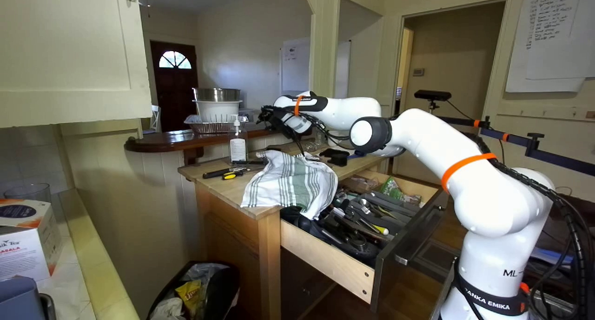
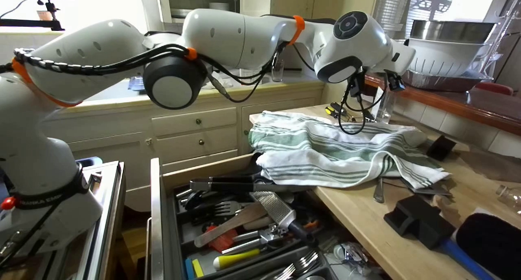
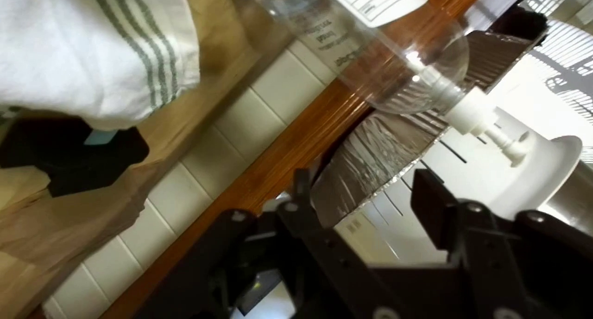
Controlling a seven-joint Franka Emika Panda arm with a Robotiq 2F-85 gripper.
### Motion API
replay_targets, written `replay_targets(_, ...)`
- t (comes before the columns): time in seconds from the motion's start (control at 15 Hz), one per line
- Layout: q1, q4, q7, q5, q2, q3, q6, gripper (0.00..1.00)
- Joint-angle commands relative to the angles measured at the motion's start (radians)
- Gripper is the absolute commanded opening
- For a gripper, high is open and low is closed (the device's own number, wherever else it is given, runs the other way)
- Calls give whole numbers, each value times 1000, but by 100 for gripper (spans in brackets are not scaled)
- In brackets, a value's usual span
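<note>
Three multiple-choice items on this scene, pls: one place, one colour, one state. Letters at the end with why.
1. Where is the towel?
A) On the counter, partly over the open drawer
B) In the bin
C) On the floor

2. What colours is the towel?
A) Red and black
B) Green and white
C) Blue and yellow

3. How does the gripper stand?
A) Shut, empty
B) Shut on a bottle
C) Open, empty

Key:
1 A: both exterior views show it lying on the wood with one end drooping over the drawer's corner.
2 B: both exterior views show green striping on white.
3 C: the wrist view shows the fingers well apart, nothing gripped.
</note>
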Motion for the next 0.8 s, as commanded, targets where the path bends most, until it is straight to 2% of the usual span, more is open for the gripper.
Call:
replay_targets(0.0, -2, -78, 64, -76, -46, -151, 0, 91)
replay_targets(0.07, -8, -109, 69, -89, -68, -186, -24, 99)
replay_targets(0.27, -20, -225, 71, -127, -153, -288, -84, 100)
replay_targets(0.53, -23, -392, 44, -171, -302, -383, -202, 100)
replay_targets(0.73, -44, -504, -2, -151, -395, -370, -327, 100)
